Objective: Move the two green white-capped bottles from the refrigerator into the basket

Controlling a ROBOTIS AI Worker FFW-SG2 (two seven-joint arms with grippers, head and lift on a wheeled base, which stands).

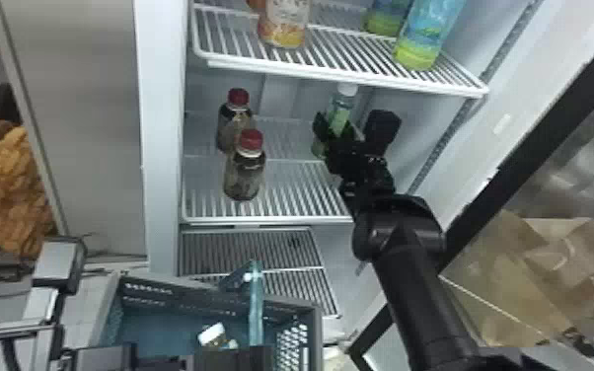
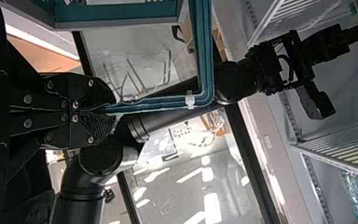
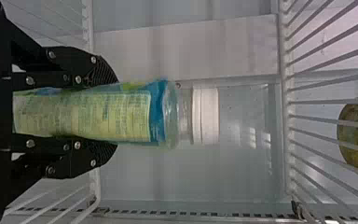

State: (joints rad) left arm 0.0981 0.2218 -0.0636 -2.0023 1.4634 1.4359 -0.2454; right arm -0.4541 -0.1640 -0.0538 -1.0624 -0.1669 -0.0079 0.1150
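Right gripper (image 1: 334, 132) holds 1 bottle (image 1: 341, 114) (white-capped) | left gripper (image 1: 255, 352) holds basket handle (image 1: 256, 308)

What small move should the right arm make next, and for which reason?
Perhaps a slight lift of the bottle, because the right jaws hold it from both sides; only slight, since the upper shelf is over its white cap.

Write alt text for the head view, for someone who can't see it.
The robot's right gripper holds a white-capped bottle inside an open refrigerator, to the right of two red-capped bottles. More bottles stand on the shelf above, and a basket with a raised handle sits below.
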